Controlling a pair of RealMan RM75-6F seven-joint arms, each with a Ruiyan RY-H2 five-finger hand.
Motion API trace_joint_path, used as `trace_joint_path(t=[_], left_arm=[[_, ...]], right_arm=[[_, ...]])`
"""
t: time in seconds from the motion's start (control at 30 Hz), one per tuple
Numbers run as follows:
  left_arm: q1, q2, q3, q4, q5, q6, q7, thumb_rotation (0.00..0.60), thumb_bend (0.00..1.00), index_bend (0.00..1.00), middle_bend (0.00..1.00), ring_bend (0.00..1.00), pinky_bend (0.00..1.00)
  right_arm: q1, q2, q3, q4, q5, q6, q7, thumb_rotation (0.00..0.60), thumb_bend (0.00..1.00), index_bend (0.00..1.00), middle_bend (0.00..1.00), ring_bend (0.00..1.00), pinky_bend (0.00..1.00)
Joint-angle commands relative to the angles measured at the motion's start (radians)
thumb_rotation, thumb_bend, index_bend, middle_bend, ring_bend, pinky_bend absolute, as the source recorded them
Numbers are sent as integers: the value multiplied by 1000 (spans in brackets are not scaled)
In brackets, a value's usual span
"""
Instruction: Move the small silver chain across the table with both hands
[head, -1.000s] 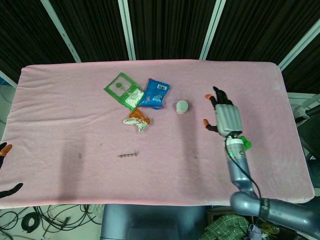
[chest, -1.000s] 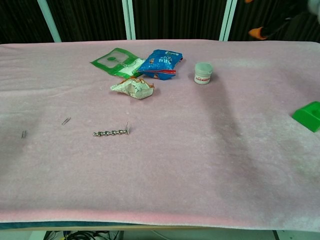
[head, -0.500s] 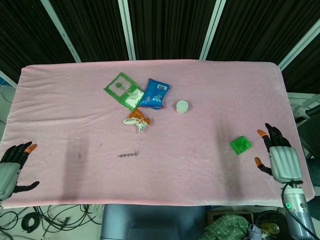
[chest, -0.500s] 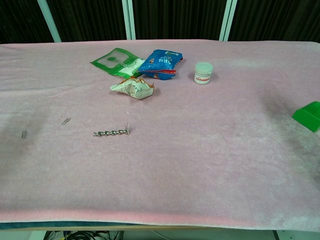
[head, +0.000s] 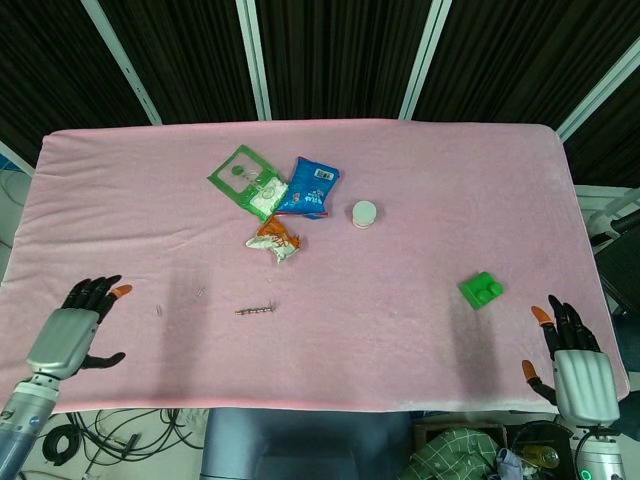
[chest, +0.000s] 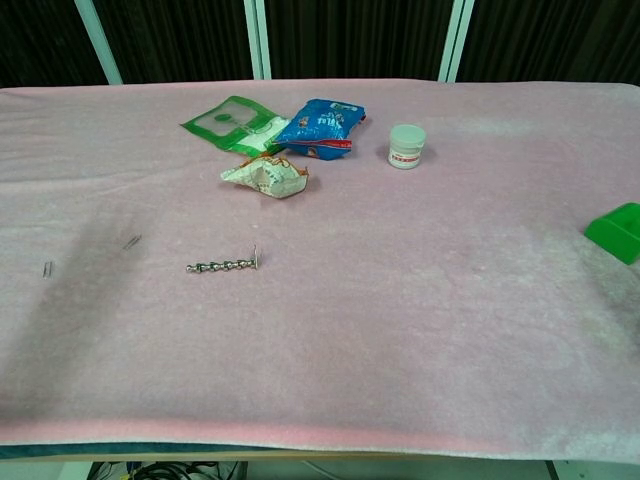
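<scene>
The small silver chain (head: 255, 310) lies stretched out straight on the pink cloth, left of the middle; it also shows in the chest view as the chain (chest: 223, 264). My left hand (head: 72, 335) hovers at the front left of the table, well left of the chain, fingers spread and holding nothing. My right hand (head: 577, 365) is at the front right corner, far from the chain, fingers spread and empty. Neither hand shows in the chest view.
A green packet (head: 247, 180), a blue packet (head: 309, 186), a crumpled wrapper (head: 275, 238) and a small white jar (head: 364, 213) sit at the back middle. A green block (head: 481, 290) lies at the right. Two tiny metal bits (chest: 131, 241) lie left of the chain.
My left hand has come in over the table's front left. My right hand has pulled back from the middle right to the front right corner, uncovering the green block. The chain has not moved.
</scene>
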Motion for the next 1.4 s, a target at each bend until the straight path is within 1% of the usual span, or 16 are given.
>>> trace_joint_path(t=[0.03,0.2,0.27,0.33,0.43,0.57,0.6,0.73,0.83,0.97,1.13,1.4], left_arm=[[-74,-30,-30,-43,-73,-76,104,600,95,162,54,0,0],[-138,-99,-66,-58,-195,-112,217,600,94,189,59,0,0],[-164,-127,-78,-56,-249,-124,253,600,94,218,67,0,0],[-194,-157,-93,-46,-305,-137,285,600,121,251,75,0,0],[-250,-222,-123,-8,-383,-150,332,600,170,291,83,0,0],[-329,-302,-155,43,-479,-184,369,600,175,328,86,0,0],[-345,-316,-160,51,-499,-190,377,600,177,336,88,0,0],[-405,-375,-174,92,-598,-205,402,600,240,365,95,0,0],[-444,-424,-179,135,-674,-204,423,600,241,393,105,0,0],[-464,-473,-168,164,-710,-186,420,600,241,436,126,0,0],[-475,-519,-146,203,-730,-152,423,600,241,459,143,0,0],[-489,-564,-126,252,-738,-128,422,600,241,483,156,0,0]], right_arm=[[-9,-9,1,16,-17,3,-10,600,194,101,0,20,218],[-21,0,15,19,-12,-2,7,600,193,91,0,17,218],[-26,3,21,21,-7,-4,18,600,193,90,0,17,218],[-30,7,26,23,-6,-5,28,600,193,88,0,17,218],[-34,9,33,26,-6,-10,37,600,193,87,0,17,218],[-38,8,42,30,-4,-18,40,600,193,87,0,17,218],[-39,8,44,30,-3,-19,39,600,193,87,0,17,218],[-44,7,52,34,2,-27,36,600,193,88,0,17,218],[-45,4,57,37,8,-36,32,600,192,88,0,17,218],[-47,0,65,42,14,-44,30,600,193,88,0,17,218],[-50,-3,75,46,18,-49,34,600,192,87,0,17,218],[-55,-5,86,51,20,-54,38,600,193,87,0,17,218]])
